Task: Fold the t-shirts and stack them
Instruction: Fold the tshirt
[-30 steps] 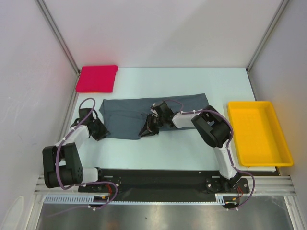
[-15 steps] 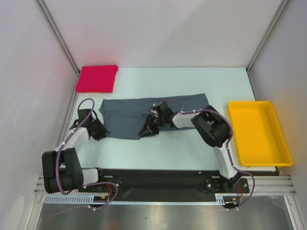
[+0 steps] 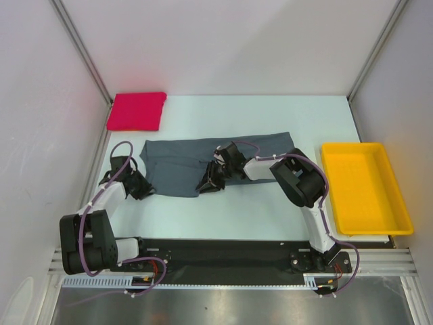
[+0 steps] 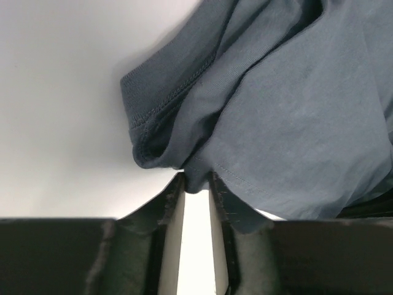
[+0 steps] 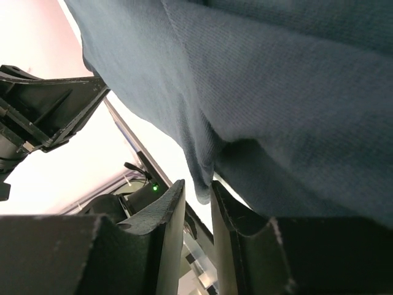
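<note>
The slate-grey t-shirt [image 3: 203,159] lies spread across the middle of the table. My left gripper [image 3: 140,185] is at its front-left corner, and in the left wrist view it [image 4: 196,184] is shut on a bunched fold of the grey cloth [image 4: 288,110]. My right gripper [image 3: 209,181] is at the middle of the shirt's front edge. In the right wrist view it [image 5: 198,193] is part open around an edge of the grey cloth [image 5: 276,92]. The pinkish-red t-shirt [image 3: 137,110] lies folded at the back left corner.
A yellow tray [image 3: 366,187] stands at the right side of the table. White walls with metal posts close in the back and sides. Bare white tabletop [image 3: 223,213] lies between the grey shirt and the arm bases.
The left arm's gripper has closed further on the shirt's corner. The right gripper and the shirt have hardly moved.
</note>
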`<state>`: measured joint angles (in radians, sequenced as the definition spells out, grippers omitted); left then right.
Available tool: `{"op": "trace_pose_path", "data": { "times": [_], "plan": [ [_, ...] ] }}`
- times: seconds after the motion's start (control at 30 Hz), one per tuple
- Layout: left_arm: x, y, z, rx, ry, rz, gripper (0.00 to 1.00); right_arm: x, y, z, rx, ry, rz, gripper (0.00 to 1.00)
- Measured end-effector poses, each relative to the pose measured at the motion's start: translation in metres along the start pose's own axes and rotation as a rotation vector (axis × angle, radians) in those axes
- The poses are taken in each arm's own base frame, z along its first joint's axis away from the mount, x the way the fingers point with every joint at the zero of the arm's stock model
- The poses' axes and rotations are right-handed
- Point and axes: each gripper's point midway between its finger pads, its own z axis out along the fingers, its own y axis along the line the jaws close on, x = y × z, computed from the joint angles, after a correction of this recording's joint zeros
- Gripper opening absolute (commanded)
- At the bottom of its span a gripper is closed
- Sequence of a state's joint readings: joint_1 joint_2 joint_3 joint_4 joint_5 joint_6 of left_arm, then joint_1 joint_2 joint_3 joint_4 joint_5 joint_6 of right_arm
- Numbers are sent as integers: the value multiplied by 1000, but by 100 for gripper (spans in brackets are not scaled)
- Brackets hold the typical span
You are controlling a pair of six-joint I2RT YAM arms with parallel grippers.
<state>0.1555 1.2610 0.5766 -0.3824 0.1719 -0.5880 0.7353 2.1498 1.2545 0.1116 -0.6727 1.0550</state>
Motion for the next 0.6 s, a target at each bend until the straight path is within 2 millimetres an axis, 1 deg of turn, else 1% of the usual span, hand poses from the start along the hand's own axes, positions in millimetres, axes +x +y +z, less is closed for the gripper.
{"op": "trace_pose_path", "data": {
  "times": [0.13,0.27,0.4,0.5,0.6],
  "plan": [
    [0,0,0,1,0,-6,19,1,-1,0,-1,8,2,30],
    [0,0,0,0,0,-6,13,3,-2,0,1,14,5,33],
    [0,0,0,0,0,-6,8,4,-7,2,8,23,13,33],
    [0,0,0,0,0,-6,1,6,-8,3,5,38,15,29],
    [0,-1,0,0,-1,-6,0,7,-9,4,11,43,9,18]
  ]
}}
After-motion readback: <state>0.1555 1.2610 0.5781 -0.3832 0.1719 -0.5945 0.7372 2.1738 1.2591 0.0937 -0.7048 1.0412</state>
